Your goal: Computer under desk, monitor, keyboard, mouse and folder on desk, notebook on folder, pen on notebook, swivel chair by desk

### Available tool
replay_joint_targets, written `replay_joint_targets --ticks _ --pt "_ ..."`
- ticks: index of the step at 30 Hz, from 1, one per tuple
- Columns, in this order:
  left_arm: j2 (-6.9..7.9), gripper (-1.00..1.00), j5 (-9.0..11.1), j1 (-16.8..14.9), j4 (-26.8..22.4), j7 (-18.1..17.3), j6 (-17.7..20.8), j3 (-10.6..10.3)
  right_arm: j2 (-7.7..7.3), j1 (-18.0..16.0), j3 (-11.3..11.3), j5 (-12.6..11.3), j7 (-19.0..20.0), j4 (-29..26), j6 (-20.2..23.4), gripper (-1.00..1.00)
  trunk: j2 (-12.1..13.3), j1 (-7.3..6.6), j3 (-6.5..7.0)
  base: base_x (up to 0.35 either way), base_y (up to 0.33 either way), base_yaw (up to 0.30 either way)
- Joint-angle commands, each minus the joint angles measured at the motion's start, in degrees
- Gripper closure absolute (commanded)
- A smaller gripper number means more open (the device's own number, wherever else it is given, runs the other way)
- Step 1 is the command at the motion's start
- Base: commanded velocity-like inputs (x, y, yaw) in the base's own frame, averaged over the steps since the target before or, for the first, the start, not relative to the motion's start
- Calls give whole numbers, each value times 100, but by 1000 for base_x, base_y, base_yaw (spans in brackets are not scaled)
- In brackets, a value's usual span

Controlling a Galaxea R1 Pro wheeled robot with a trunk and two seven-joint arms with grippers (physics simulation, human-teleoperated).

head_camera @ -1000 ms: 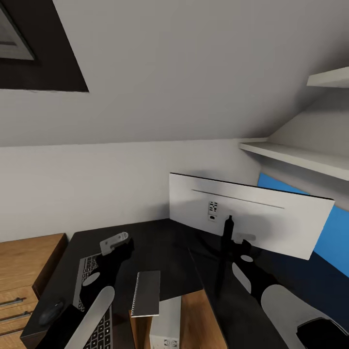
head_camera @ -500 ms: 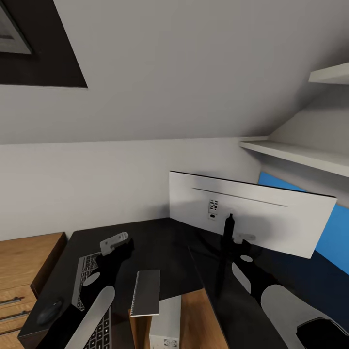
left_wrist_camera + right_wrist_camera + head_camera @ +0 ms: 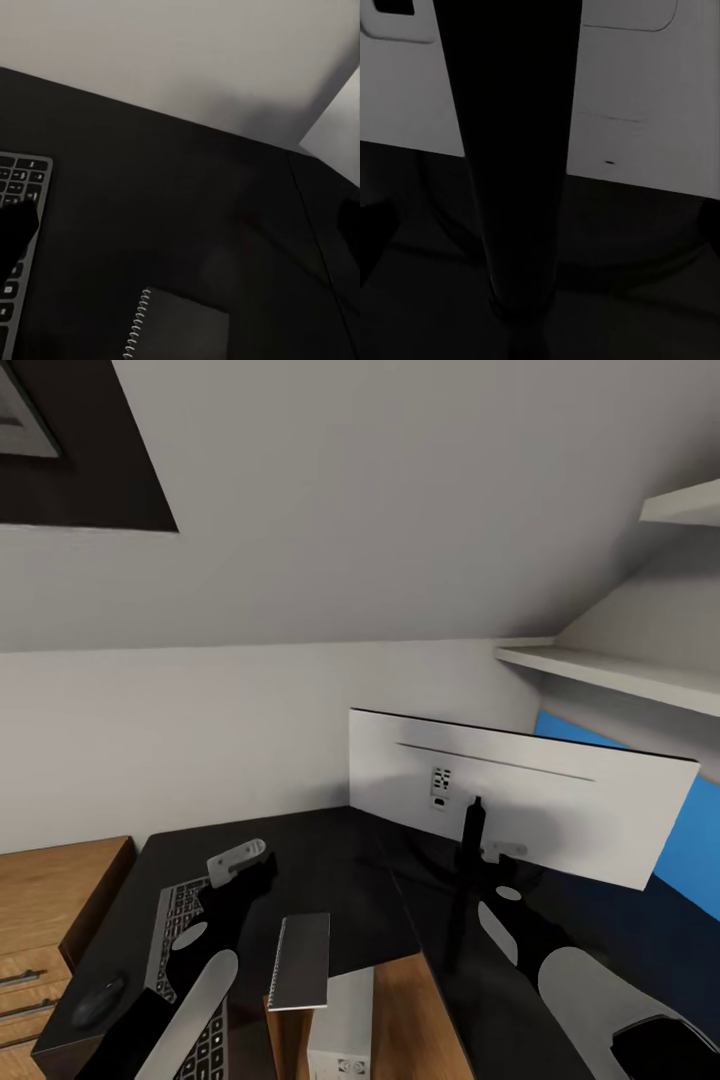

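Observation:
The monitor [image 3: 540,810] stands on the black desk [image 3: 330,860], its white back toward me. Its black stand neck [image 3: 514,172] rises between the fingers of my open right gripper [image 3: 490,862]; I cannot tell whether they touch. My left gripper [image 3: 250,860] hovers open and empty above the desk, beyond the keyboard [image 3: 178,945] [image 3: 19,225]. The grey spiral notebook [image 3: 302,960] [image 3: 184,330] lies at the desk's near edge, slightly overhanging. The mouse [image 3: 97,1000] sits left of the keyboard. Below the desk stands the computer [image 3: 342,1030]. Folder, pen and swivel chair are out of view.
A light wood cabinet [image 3: 50,900] with drawer handles adjoins the desk on the left. White shelves [image 3: 620,675] jut from the right wall above a blue wall area [image 3: 695,850]. A sloped ceiling hangs over the desk.
The whole picture has drifted slightly, the cabinet and keyboard sliding left, so the camera moved. The monitor's right end reaches a little further right. Both grippers keep their places.

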Motion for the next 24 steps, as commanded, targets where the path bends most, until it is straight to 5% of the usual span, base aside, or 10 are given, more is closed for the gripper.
replay_joint_targets --ticks 1,19,24 --pt "5 -100 23 -7 -8 43 18 -12 -5 -6 49 -56 -30 1 -23 -100 -49 24 -27 0 0 0" --pt "12 -100 25 -7 -17 43 25 -12 -5 -6 47 -51 -30 1 -32 -100 -770 419 -350 0 0 0" --pt "13 -100 25 -7 -23 37 26 -12 -5 -6 49 -47 -30 1 -32 -100 -770 419 -350 0 0 0"
